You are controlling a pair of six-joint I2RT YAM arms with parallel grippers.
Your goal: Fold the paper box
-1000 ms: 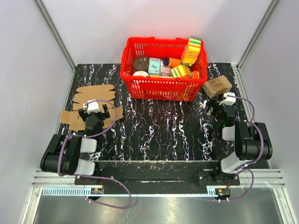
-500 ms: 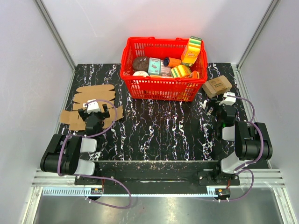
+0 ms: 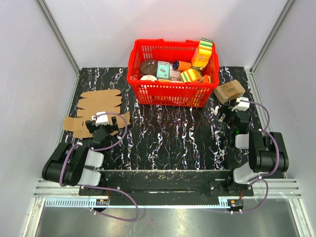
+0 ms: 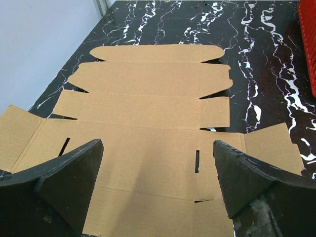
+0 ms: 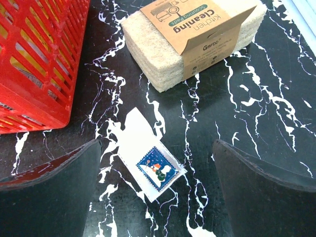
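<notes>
**Paper box lies flat, both arms empty-handed**

The paper box is unfolded and spread flat on the left side of the black marbled table, left of the red basket. The left gripper hovers over its near panels, fingers spread wide, holding nothing. The right gripper, equally spread and empty, hangs above a small white packet near a sleeve-wrapped pack of scouring pads.
</notes>
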